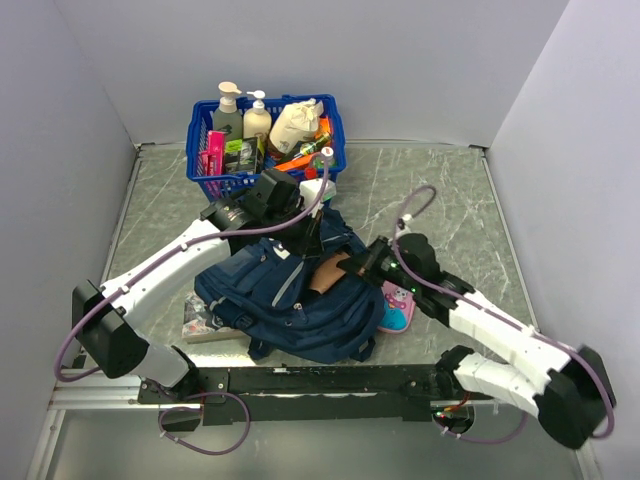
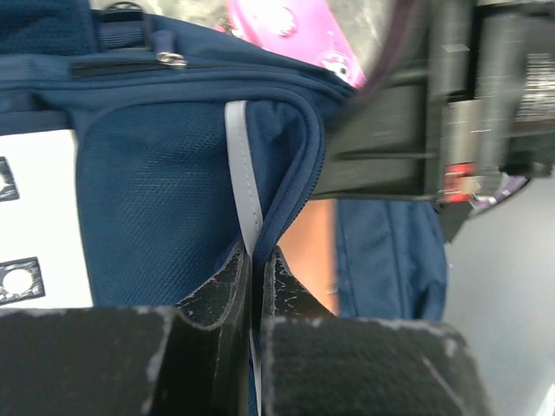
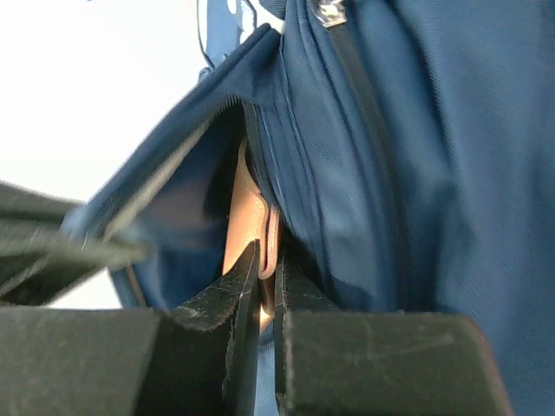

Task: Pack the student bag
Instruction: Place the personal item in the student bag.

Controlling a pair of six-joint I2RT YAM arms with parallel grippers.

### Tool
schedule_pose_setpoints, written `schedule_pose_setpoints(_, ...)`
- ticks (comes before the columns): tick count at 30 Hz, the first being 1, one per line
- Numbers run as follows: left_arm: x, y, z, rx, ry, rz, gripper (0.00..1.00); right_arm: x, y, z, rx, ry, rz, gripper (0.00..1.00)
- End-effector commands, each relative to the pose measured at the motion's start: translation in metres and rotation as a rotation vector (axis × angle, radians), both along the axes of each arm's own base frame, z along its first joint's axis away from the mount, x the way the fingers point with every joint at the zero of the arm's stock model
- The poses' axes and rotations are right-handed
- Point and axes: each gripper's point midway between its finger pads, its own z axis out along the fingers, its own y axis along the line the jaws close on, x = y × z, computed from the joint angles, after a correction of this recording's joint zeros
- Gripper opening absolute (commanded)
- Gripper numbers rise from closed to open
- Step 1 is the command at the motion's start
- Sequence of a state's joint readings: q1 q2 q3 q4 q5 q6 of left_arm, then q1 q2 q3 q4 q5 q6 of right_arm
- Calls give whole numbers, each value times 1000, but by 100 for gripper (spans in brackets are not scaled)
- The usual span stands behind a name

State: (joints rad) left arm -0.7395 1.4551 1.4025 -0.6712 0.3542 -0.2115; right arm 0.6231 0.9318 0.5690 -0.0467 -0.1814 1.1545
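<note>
The student bag [image 1: 285,300], a navy backpack, lies in the middle of the table with its main opening facing up and to the right. My left gripper [image 1: 311,232] is at the far rim of that opening. In the left wrist view it [image 2: 257,253] is shut on the bag's piped edge next to a pale stripe [image 2: 241,165]. My right gripper [image 1: 352,265] reaches into the opening from the right. A flat tan leather case [image 1: 325,272] sits partly inside the bag. The right gripper [image 3: 269,253] is shut on the rounded edge of the case [image 3: 247,217].
A blue mesh basket [image 1: 200,125] holding bottles and packets stands at the back, just beyond the left arm. A pink item [image 1: 398,308] lies against the bag's right side. A flat packet [image 1: 205,322] pokes out from under the bag's left edge.
</note>
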Motion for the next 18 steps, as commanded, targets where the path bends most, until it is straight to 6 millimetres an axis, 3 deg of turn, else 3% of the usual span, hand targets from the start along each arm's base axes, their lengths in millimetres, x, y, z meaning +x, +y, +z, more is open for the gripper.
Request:
schedule_pose_setpoints(1, 6, -26, 77, -225, -178, -96, 1, 17, 26, 22, 13, -92, 43, 8)
schedule_pose_setpoints(3, 2, -28, 78, -231, -175, -118, 1, 27, 32, 38, 28, -153, 39, 8)
schedule_pose_setpoints(7, 1, -29, 79, -230, -178, -124, 1, 33, 51, 42, 19, -191, 79, 16)
schedule_pose_setpoints(8, 1, -28, 80, -229, -184, -123, 1, 32, 55, 40, 11, -192, 93, 23)
schedule_pose_setpoints(9, 1, -27, 78, -224, -185, -120, 1, 30, 59, 43, 8, -189, 115, 44)
schedule_pose_setpoints(11, 2, -27, 76, -217, -185, -116, 1, 25, 64, 43, -24, -197, 152, 71)
schedule_pose_setpoints(14, 5, -24, 71, -198, -198, -102, 3, 14, 60, 42, -98, -221, 206, 100)
schedule_pose_setpoints(18, 7, -20, 64, -175, -209, -91, 7, -6, 45, 53, -164, -343, 261, 100)
